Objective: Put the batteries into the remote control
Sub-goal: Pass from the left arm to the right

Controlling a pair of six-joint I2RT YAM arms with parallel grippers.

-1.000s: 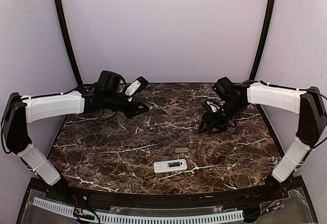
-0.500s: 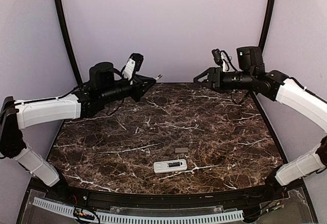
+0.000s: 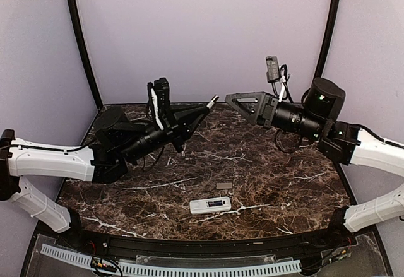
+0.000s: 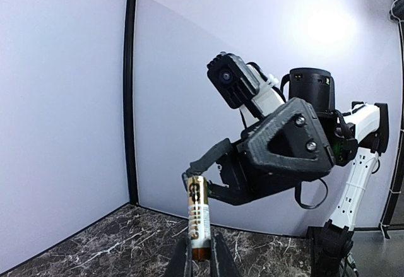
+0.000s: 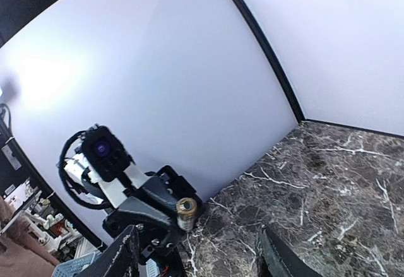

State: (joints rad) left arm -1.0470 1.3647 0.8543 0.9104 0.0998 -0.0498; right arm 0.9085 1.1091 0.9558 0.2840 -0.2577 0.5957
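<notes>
The left gripper (image 3: 203,108) hangs high above the marble table (image 3: 284,182). Its jaws are pinched almost together on the lower end of a battery (image 3: 213,100). This gold-and-black cell sticks out past the fingertips, in line with the fingers. Straight ahead of it, near but not touching, the right gripper (image 3: 230,99) points back at it, tip toward tip. Its two fingers (image 5: 123,255) are spread wide with nothing between them, and the battery's free end faces that gap from a little way off. The remote control (image 3: 210,205) lies flat on the table well below both grippers, nearer the arm bases than either set of fingertips, with a dark recess in its upper face. A small flat grey piece (image 3: 223,186) rests just beyond the remote, apart from it, also well below the grippers.
</notes>
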